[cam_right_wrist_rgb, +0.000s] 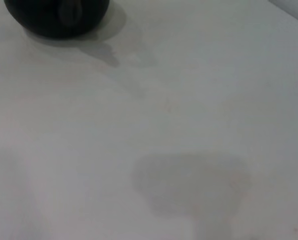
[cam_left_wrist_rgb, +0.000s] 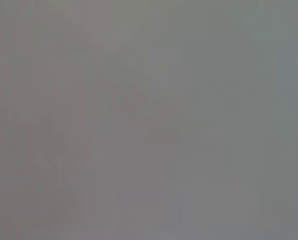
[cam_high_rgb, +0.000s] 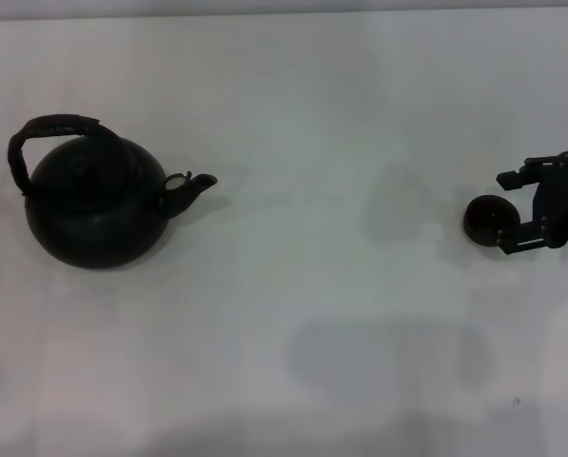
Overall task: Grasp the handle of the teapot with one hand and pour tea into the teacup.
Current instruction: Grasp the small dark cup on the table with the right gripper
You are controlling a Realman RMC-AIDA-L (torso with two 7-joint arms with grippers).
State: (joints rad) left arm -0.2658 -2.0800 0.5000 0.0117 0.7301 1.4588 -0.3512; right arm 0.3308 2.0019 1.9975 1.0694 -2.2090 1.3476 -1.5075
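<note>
The teapot point(cam_high_rgb: 93, 205) stands upright on the white table at the far left, lid on, its short spout point(cam_high_rgb: 193, 186) pointing right. The handle point(cam_high_rgb: 46, 133) arches over it, tilted toward the left. The teacup point(cam_high_rgb: 485, 219) sits on the table at the far right. My right gripper point(cam_high_rgb: 507, 209) comes in from the right edge at table level and is open, with one finger on either side of the cup's right part. In the right wrist view the teapot point(cam_right_wrist_rgb: 56, 17) shows far off, spout toward the camera. My left gripper is out of view, and its wrist view is plain grey.
The white table point(cam_high_rgb: 312, 314) stretches between the teapot and the cup, with only faint grey shadows on it. Its back edge runs along the top of the head view.
</note>
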